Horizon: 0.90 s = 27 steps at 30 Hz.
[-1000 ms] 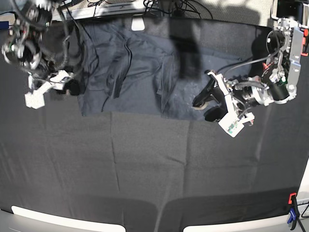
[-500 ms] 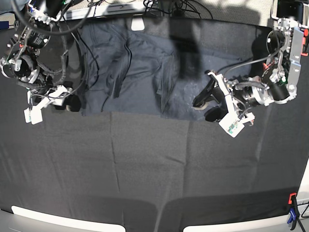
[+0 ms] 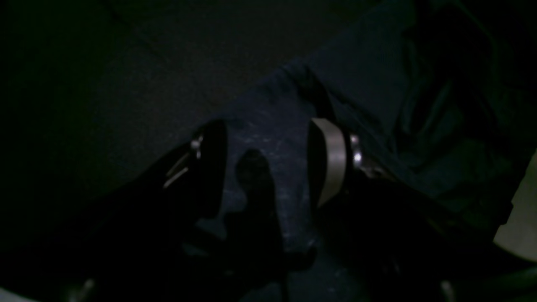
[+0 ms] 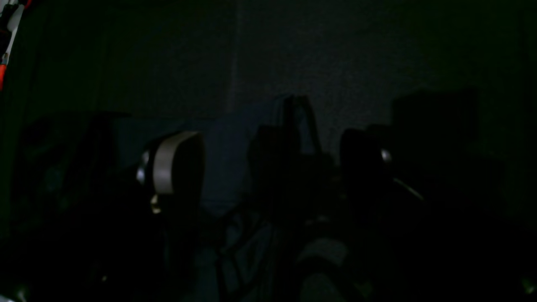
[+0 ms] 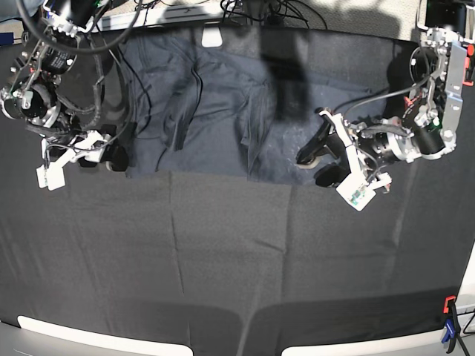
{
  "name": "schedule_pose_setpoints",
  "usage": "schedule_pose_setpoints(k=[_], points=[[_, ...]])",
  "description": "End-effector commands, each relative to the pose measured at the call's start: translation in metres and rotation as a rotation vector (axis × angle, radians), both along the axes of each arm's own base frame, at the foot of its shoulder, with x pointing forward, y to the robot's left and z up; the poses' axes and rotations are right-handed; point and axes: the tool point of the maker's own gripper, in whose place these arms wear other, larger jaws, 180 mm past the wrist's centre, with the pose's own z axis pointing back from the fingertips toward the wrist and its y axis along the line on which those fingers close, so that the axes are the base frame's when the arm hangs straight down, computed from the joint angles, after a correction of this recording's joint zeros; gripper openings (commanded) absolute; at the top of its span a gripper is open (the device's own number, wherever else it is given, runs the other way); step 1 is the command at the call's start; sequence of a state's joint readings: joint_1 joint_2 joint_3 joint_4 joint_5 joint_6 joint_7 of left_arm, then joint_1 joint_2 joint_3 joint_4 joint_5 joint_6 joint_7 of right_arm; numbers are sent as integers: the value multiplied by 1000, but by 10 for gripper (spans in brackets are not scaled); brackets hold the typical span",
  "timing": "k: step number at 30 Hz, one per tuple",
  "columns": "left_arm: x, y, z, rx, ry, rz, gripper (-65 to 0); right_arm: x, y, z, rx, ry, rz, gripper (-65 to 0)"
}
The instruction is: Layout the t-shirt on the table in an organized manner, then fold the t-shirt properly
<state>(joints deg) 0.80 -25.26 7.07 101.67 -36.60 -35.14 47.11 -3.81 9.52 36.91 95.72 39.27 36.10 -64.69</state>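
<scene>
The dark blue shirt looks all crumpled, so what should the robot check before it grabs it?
1. Dark navy thin t-shirt on the black cloth-covered table: ok.
2. Shirt flat: not ok, creased and bunched.
3. Left claw open: ok.
4. Left claw over shirt edge: ok, fabric lies between its fingers.
5. Right claw open: ok.
6. Right claw touching shirt: not ok, still in the air.

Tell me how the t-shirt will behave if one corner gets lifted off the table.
The t-shirt looks thin and already lies in soft folds and ridges, so it will probably droop and trail rather than hold its shape. It likely weighs little. Spread on the creased black cloth of the table, it may drag and bunch instead of sliding cleanly.
</scene>
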Motion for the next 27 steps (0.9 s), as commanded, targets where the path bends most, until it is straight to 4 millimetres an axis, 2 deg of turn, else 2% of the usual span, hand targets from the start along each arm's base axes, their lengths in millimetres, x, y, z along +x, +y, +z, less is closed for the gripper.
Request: schedule_pose_setpoints(k=[1,6,9,14,20,27], points=[[6,-2,15,-28,-45,-4,-364,8,-2,16,-18,-64,23,-175],[5,-2,14,-28,-42,-4,-364,-1,-22,-4,-154,35,-5,-175],[4,-2,13,-29,-39,-4,-364,-3,-29,-8,-202,52,-20,-175],[-1,-2,8,-29,-23,-4,-364,0,-25,-7,-180,30,-27,-175],[-4,-2,6,-29,-15,-4,-364,-5,-15,-36,-59,81,-33,-176],[-3,-2,6,-30,-16,-4,-364,-10,1,-46,57,94,8,-176]])
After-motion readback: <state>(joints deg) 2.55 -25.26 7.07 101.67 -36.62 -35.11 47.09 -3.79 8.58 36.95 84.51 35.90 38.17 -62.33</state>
